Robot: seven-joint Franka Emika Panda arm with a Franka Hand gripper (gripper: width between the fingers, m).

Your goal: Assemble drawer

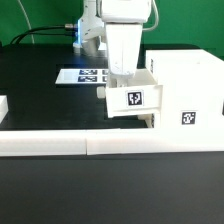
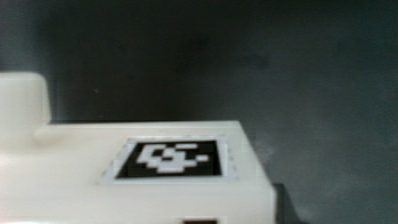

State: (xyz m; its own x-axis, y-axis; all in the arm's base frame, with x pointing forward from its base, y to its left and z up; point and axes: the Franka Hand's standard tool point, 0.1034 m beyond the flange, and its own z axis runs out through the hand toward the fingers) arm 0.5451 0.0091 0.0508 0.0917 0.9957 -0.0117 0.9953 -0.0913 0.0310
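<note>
The drawer's tall white box housing point(image 1: 185, 85) stands at the exterior view's right, with a square marker point(image 1: 188, 117) on its near face. A small white tray point(image 1: 131, 100) with its own marker sits against the housing's open side. My gripper point(image 1: 119, 82) comes straight down onto the tray's far wall and seems shut on it; the fingertips are hidden behind the tray. In the wrist view the tray point(image 2: 107, 190) fills the lower part, marker point(image 2: 175, 159) close up. The second tray is not clearly in view.
The marker board point(image 1: 84, 76) lies flat on the black table behind the tray. A long low white border wall point(image 1: 60, 146) runs along the front. A white piece point(image 1: 4, 105) shows at the exterior view's left edge.
</note>
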